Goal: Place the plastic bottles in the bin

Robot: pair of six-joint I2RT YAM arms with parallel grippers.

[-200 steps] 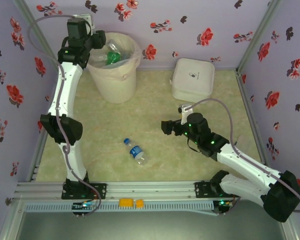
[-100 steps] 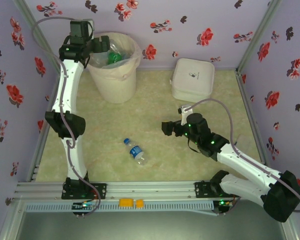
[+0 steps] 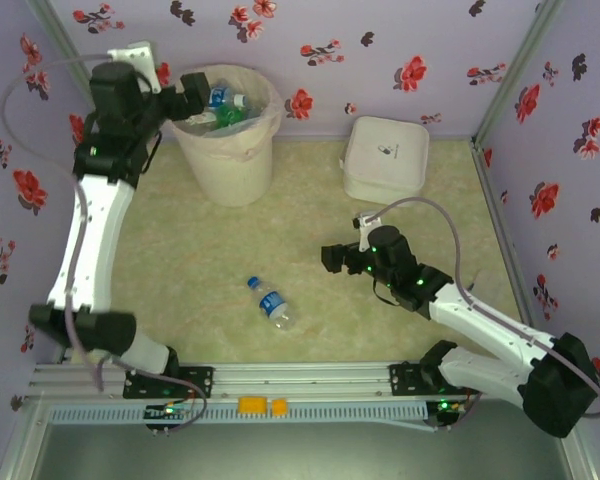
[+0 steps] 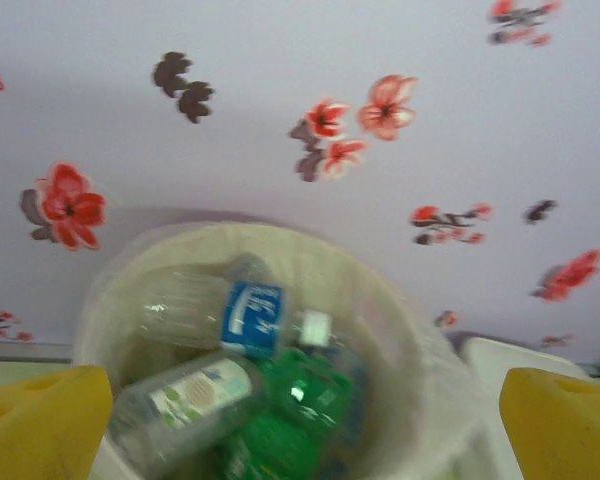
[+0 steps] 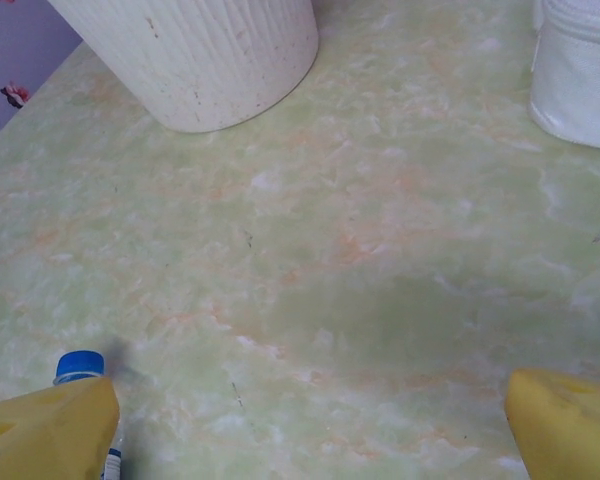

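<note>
We have the left gripper (image 3: 193, 86) at the bin (image 3: 232, 170) rim, jaws wide apart, nothing held. Several bottles (image 3: 220, 104) are already inside. One bottle (image 3: 271, 303) lies on the table (image 3: 380, 330), well apart from the bin and near the right gripper (image 3: 330, 257), jaws also apart and empty. Risks we see: the bottle lies just off one finger (image 5: 50, 425), so an off-centre descent could send it rolling. The left arm could catch the rim and tip the bin.
</note>
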